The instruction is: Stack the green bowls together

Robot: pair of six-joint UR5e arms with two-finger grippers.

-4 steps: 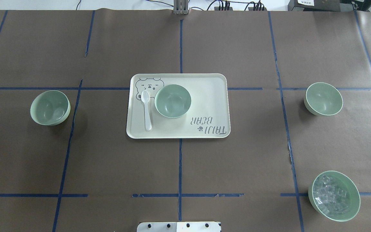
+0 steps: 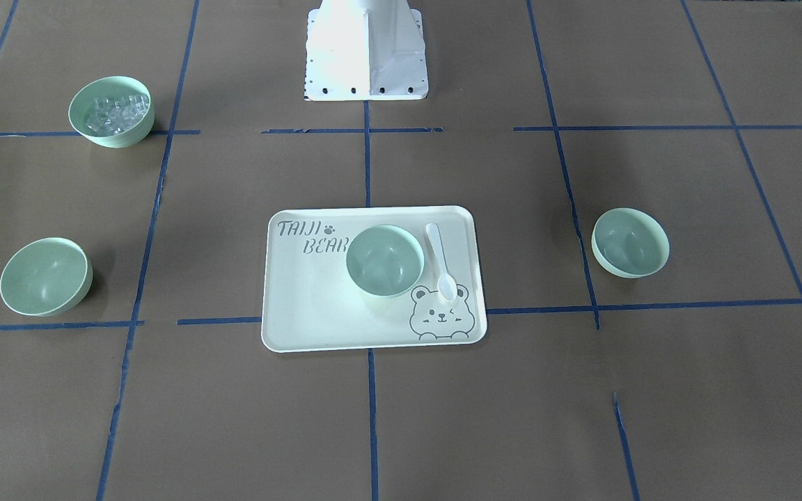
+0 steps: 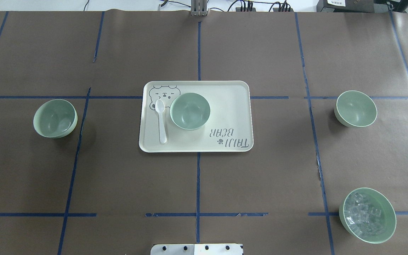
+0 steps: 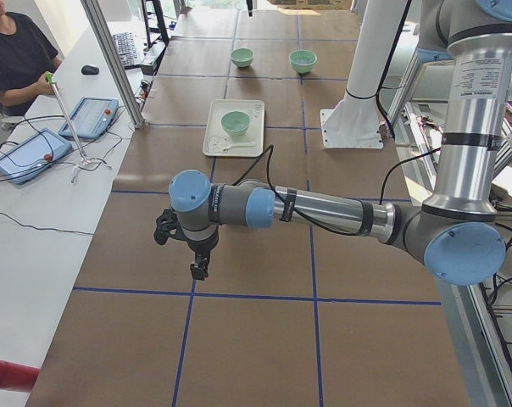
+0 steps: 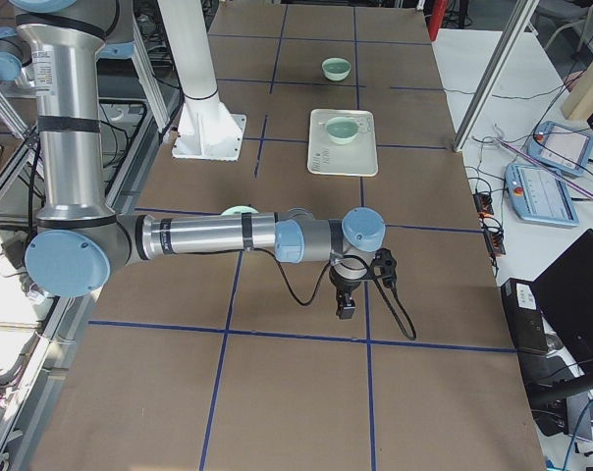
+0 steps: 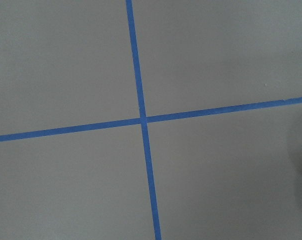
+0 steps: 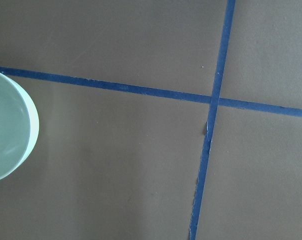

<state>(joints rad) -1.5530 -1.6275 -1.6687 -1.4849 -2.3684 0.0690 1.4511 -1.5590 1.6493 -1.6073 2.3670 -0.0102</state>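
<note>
You are looking at three green bowls standing upright and well apart on the counter (image 3: pixel 260 184), none of them stacked yet. The middle bowl (image 3: pixel 190 111) is sitting on the cream tray (image 3: pixel 230 99), and a white spoon (image 3: pixel 161 120) is lying just beside it on the side toward the robot's left. The left bowl (image 3: pixel 55 118) is resting on the brown paper far out on the robot's left. The right bowl (image 3: pixel 355 108) is sitting far out on its right. Both are roughly level with the tray. A fourth bowl, the cube bowl (image 3: pixel 367 215), is holding clear cubes and standing nearer the robot's base on the right side.

The left claw (image 4: pixel 199 270) is hanging over bare counter at its end of the table, pointing down, well apart from every bowl. The right claw (image 5: pixel 346 309) is hanging likewise at the opposite end. Both are showing only in the side views, so you cannot tell whether either is wide or narrow. The right wrist camera is catching a pale green rim (image 7: pixel 11 130) at its left edge, and you cannot tell which bowl it belongs to.
</note>
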